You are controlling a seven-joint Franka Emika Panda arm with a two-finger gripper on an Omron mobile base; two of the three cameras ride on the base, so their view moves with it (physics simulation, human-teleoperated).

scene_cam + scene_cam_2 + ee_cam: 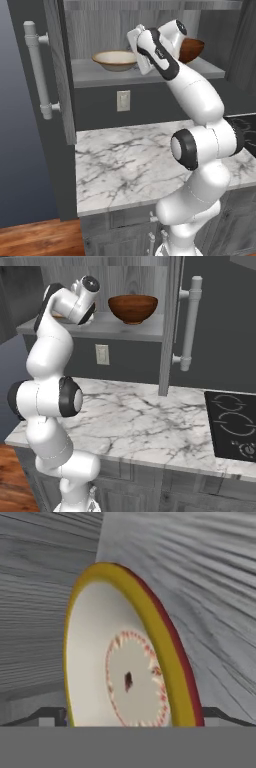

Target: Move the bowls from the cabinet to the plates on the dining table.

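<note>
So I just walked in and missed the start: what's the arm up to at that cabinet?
The robot arm has its hand up at the open cabinet's shelf, right at the shallow beige bowl. In the hand view that bowl sits between the open fingers, one to either side, not yet gripped. The reddish-brown bowl stands untouched further along the shelf. Below is a marble counter with a black stove.

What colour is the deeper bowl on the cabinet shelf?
Glossy reddish-brown bowl, clearest in the right base view.
</note>
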